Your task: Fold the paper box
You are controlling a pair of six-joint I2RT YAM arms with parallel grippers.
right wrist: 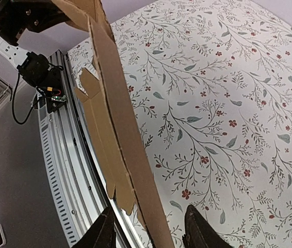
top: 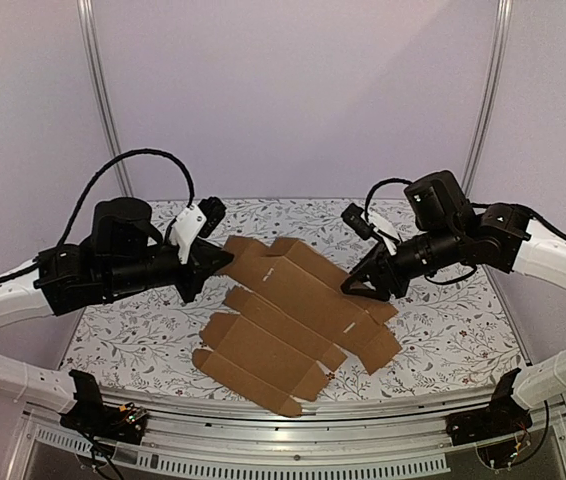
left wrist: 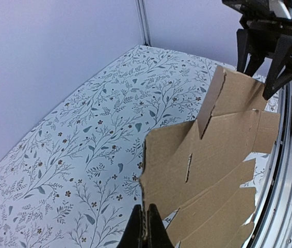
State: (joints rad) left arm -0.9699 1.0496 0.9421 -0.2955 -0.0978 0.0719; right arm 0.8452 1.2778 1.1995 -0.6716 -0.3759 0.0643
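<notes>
Left end effector point(left wrist: 145, 219) alone pinched the box point(top: 293, 305); right end effector point(right wrist: 150, 214) was spread astride it, so the box could sag.

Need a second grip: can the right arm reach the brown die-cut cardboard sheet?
Likely yes: the right end effector, jaws open, straddles the brown die-cut cardboard sheet edge-on; nothing blocks it.

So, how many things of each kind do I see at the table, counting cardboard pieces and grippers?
Paper box (brown cardboard, unfolded sheet): 1
Grippers: 2, the left gripper and the right gripper
Total: 3
</notes>
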